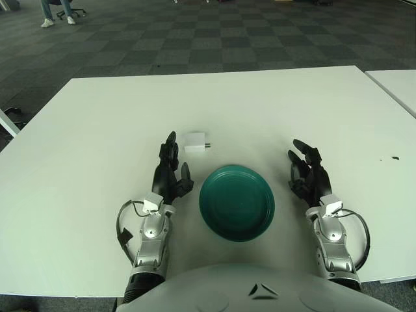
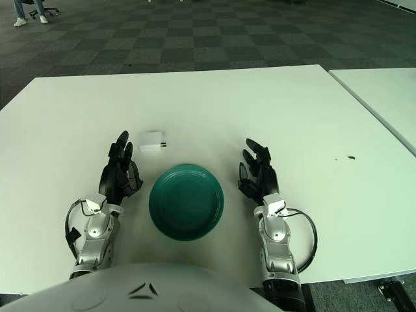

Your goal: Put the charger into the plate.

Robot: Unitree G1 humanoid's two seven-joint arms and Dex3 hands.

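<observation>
Centrally on the white table (image 1: pixel 78 143), a teal plate (image 1: pixel 236 202) is seen, lying flat with nothing in it. At about eleven o'clock from the plate, a small white charger (image 1: pixel 195 142) is found on the tabletop, apart from the rim. Its long axis runs roughly from nine to three o'clock, and its metal prongs are pointed toward three o'clock.

The left hand (image 1: pixel 171 170) is placed at nine o'clock from the plate, its black fingers loosely extended toward twelve o'clock and nothing grasped; its fingertips are close to the charger's nine o'clock side, though contact is not shown. The right hand (image 1: pixel 310 174) is placed at three o'clock from the plate, fingers likewise spread and unclenched, with nothing held.

More of a second white table (image 2: pixel 383 104) at two o'clock is shown in the right eye view. A seated person's legs (image 1: pixel 55 12) and part of a wheeled chair base on the checkered carpet (image 1: pixel 195 39) are seen at eleven o'clock in both views.
</observation>
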